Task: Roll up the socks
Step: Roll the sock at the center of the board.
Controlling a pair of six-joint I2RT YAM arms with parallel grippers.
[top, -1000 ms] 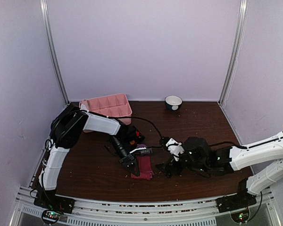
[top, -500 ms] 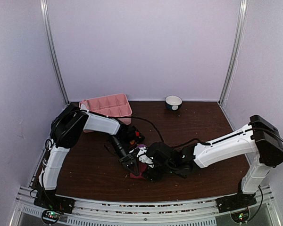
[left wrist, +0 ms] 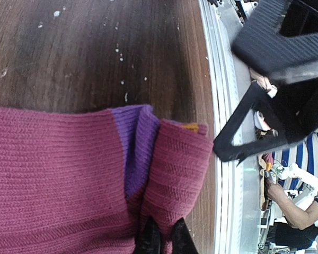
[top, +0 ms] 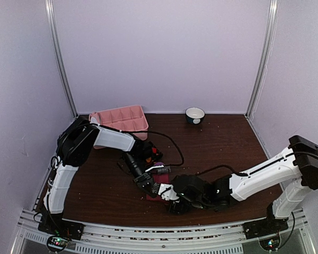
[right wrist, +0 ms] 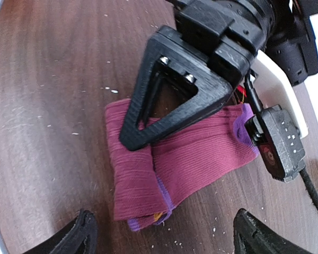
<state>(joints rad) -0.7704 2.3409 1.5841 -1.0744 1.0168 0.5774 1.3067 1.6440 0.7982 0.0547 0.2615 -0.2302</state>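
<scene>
1. The left gripper (left wrist: 160,239) is pinched tight on the folded end of the magenta sock (right wrist: 201,153), its jaws almost together.
2. The right gripper (right wrist: 167,235) stands wide and holds nothing. The sock lies just beyond its fingertips, flat on the table (top: 222,137), with the purple edge nearest.
3. The pink tray (top: 118,109) and the small bowl (top: 195,110) sit at the far edge, well apart from the sock. Their contents cannot be told.

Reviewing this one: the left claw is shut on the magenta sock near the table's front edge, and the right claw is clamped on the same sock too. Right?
Not quite. The right claw is open: in the right wrist view its fingers stand wide apart, gripping nothing, with the magenta sock lying ahead of them. The left claw is shut on that sock, as you said.
</scene>
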